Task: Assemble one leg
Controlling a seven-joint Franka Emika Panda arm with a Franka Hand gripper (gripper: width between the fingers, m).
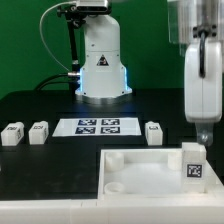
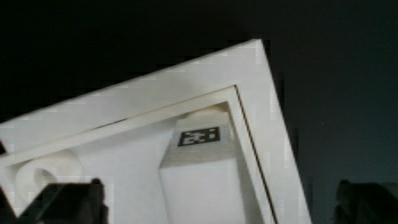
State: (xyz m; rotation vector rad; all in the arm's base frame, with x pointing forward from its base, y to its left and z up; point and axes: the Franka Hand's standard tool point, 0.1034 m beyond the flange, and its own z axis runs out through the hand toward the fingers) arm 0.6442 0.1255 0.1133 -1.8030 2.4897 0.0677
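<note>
Hanging over the tray's near corner on the exterior view's right, gripper (image 1: 203,138) with fingers spread wide, holding nothing. Standing upright in that corner of the white tray (image 1: 140,172), right under the gripper: one leg (image 1: 194,164), tagged face toward the camera. Seen from the wrist view, same leg (image 2: 199,160) between the two dark fingertips (image 2: 71,200), not touched. Resting in a row on the black table (image 1: 40,105): three more legs (image 1: 12,134), beside the marker board (image 1: 97,127).
</note>
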